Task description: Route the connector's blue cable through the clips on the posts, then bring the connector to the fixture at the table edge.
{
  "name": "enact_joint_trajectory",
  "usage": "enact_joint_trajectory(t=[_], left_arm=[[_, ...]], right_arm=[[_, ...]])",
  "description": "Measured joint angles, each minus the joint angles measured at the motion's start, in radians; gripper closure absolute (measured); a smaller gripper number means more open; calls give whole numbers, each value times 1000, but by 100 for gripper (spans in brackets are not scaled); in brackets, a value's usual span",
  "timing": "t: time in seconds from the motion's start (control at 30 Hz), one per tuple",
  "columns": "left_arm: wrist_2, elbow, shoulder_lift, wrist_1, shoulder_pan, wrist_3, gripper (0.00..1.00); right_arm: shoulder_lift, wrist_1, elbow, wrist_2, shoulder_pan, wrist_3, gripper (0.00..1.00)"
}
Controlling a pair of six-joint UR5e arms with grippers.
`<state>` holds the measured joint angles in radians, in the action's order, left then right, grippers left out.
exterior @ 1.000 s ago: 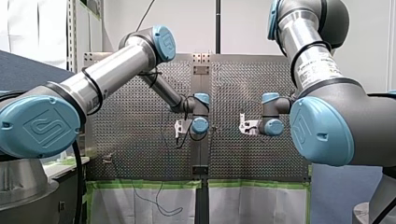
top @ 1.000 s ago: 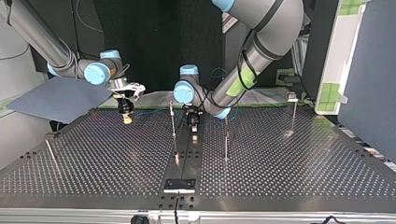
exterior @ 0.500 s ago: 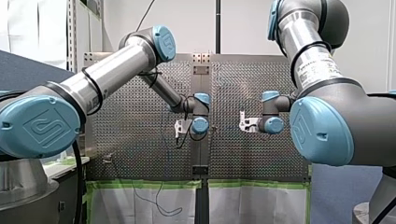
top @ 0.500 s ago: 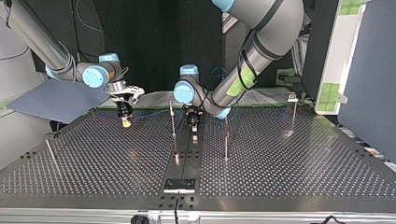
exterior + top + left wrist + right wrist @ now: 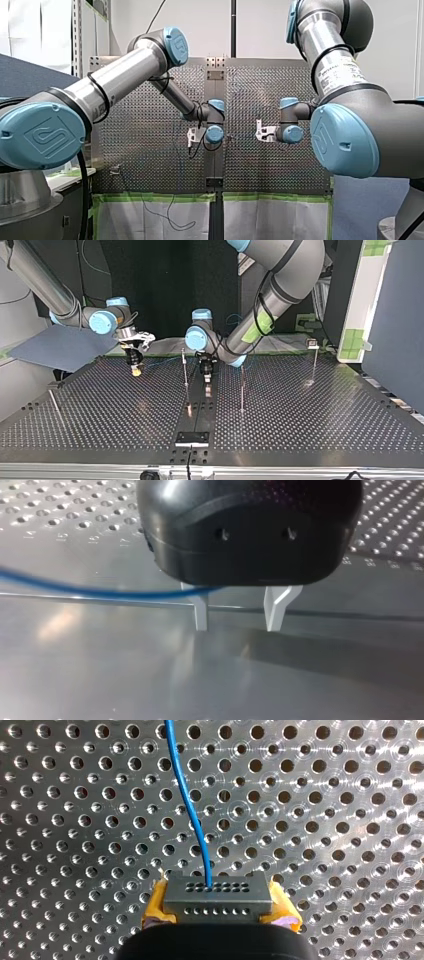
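In the right wrist view the grey connector (image 5: 218, 892) sits between yellow pads (image 5: 156, 906), my right gripper (image 5: 220, 907) shut on it. Its blue cable (image 5: 187, 805) runs away ahead over the perforated plate. At the top view's left, my right gripper (image 5: 134, 367) hangs just above the table. My left gripper (image 5: 239, 627) stands open, its metal fingers (image 5: 201, 615) apart over the smooth centre strip. The blue cable (image 5: 100, 592) runs up to the base of one finger, and nothing lies between the tips. In the top view my left gripper (image 5: 206, 377) is beside the middle post (image 5: 185, 372).
Thin posts stand on the perforated table (image 5: 325, 425): a second one (image 5: 242, 390) near the centre, one (image 5: 315, 362) at the top view's right and one (image 5: 54, 407) at its left. A black fixture (image 5: 192, 438) sits at the table edge nearest that camera.
My right gripper has shifted slightly towards the top view's left with the connector. My left arm has stayed where it was.
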<state>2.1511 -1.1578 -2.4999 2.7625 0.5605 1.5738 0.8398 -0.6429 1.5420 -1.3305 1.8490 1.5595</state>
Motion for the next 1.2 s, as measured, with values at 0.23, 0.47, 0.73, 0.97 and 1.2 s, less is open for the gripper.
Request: enact_joint_trajectory(t=[0.23, 0.47, 0.73, 0.97, 1.2], left_arm=[[-27, 0, 0, 34, 1, -33, 0], [-23, -1, 1, 87, 6, -40, 0], [41, -43, 44, 119, 40, -46, 0], [52, -97, 98, 107, 44, -54, 0], [31, -163, 126, 123, 49, -54, 0]], right_arm=[[0, 5, 0, 2, 0, -1, 100], [-1, 9, 0, 2, 0, -1, 100], [-1, 15, 0, 2, 0, -1, 100], [-1, 19, 1, 2, 0, -1, 100], [-1, 32, 0, 1, 0, 0, 100]])
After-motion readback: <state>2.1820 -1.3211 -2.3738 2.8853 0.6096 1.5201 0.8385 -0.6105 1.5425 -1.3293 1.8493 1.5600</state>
